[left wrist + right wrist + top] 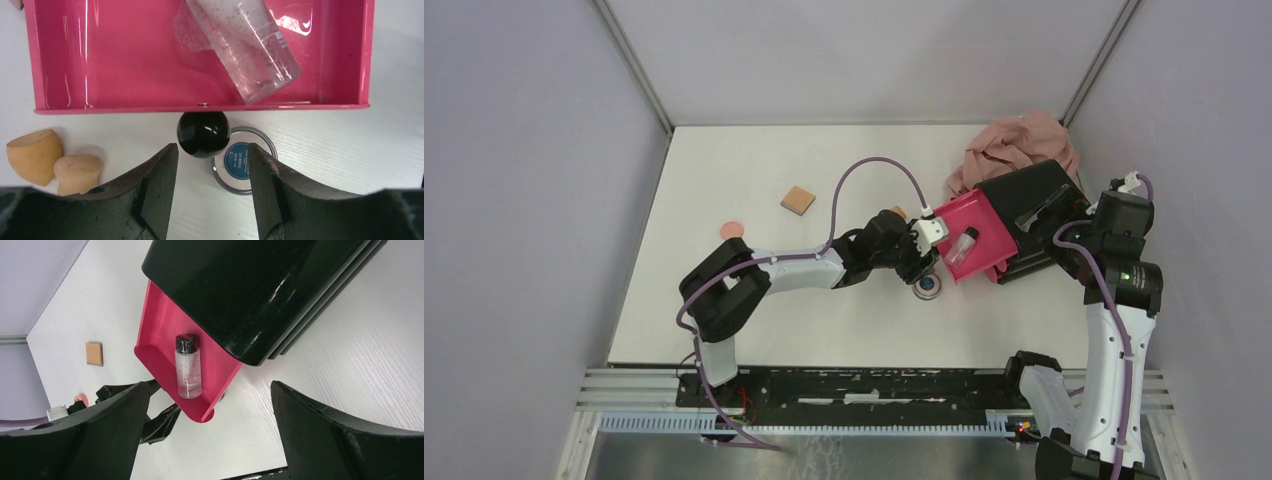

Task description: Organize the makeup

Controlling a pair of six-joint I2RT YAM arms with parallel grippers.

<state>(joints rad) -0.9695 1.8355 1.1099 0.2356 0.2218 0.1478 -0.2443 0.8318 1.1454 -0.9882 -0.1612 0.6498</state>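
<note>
left gripper spread open just short of the black knob on the open pink drawer, pinching nothing, clear vial lying inside it, silver compact right beside the knob, two orange sponges close by, right gripper spread wide too, empty

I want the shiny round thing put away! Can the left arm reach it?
Probably yes. The left tool sits just before the round silver compact, jaws apart, nothing covering it. The black knob on the pink drawer overlaps its edge, though, so one finger might bump that.
</note>
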